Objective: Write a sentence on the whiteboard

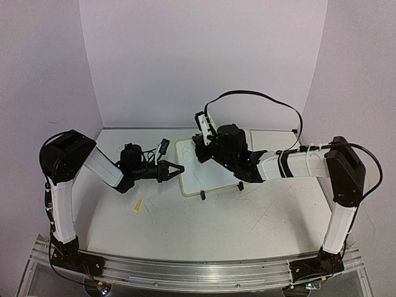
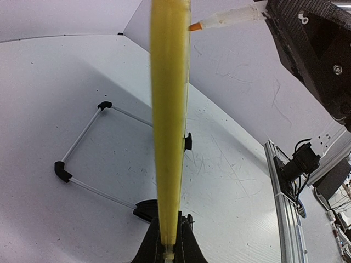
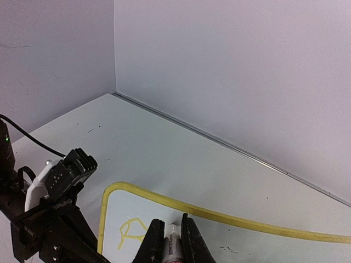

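pen (image 2: 230, 19) work on the board (image 1: 213, 173)
left end effector (image 2: 169, 246) pinches the board rim, right end effector (image 3: 173, 235) grips the pen; press lightly, move slowly.

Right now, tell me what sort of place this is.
Likely a robotics lab bench, not a home or shop: a scuffed white table boxed in by plain white walls, with a left arm and right arm bolted to an aluminium rail at its near edge.

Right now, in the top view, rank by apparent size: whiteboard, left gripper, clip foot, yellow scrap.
1. whiteboard, partly hidden by the right arm
2. left gripper
3. clip foot and yellow scrap: too alike to rank
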You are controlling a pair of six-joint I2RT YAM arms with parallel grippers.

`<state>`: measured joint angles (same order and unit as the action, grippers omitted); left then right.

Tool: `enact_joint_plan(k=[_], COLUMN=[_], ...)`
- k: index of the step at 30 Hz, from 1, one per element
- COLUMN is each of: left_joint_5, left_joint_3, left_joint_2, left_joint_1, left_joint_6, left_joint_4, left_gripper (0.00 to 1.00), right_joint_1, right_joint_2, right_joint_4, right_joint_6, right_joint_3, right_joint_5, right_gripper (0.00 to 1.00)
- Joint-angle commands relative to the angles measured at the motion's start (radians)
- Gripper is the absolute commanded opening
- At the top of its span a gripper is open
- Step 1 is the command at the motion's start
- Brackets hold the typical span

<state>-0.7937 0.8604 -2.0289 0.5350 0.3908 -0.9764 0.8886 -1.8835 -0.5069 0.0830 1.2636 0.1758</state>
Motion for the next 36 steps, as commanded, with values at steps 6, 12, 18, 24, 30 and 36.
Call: enact_joint_plan(k=[6, 12, 18, 24, 30, 36], left_joint_5=[0.028, 0.027, 0.028, 0.029, 0.028, 0.028], left_joint_3=[0.009, 0.01, 0.01, 0.011, 0.012, 0.007], left_joint_2=[0.016, 0.014, 0.015, 0.016, 0.021, 0.024], left_joint_1=[-0.004, -0.004, -0.004, -0.004, -0.004, -0.004], left_joint_6=[-0.033, -0.033, -0.035, -0.035, -0.035, -0.035], left_joint_4=[0.07, 0.072, 0.073, 0.075, 0.078, 0.079], left_gripper=[0.0, 0.0, 0.0, 0.0, 0.0, 0.0], right_joint_1=[0.005, 0.005, 0.007, 0.032, 0.035, 0.033], right_joint_2=[-0.022, -0.005, 0.021, 0.088, 0.106, 0.034], right_joint_4=[-0.003, 0.003, 0.008, -0.053, -0.066, -0.052], right_joint_6=[-0.002, -0.007, -0.011, -0.004, -0.029, -0.028], right_joint_3=[0.011, -0.015, -0.029, -0.059, -0.103, -0.044], right_joint_5=[0.061, 0.085, 0.069, -0.01, 0.011, 0.021], right_gripper=[0.0, 0.0, 0.0, 0.0, 0.0, 0.0])
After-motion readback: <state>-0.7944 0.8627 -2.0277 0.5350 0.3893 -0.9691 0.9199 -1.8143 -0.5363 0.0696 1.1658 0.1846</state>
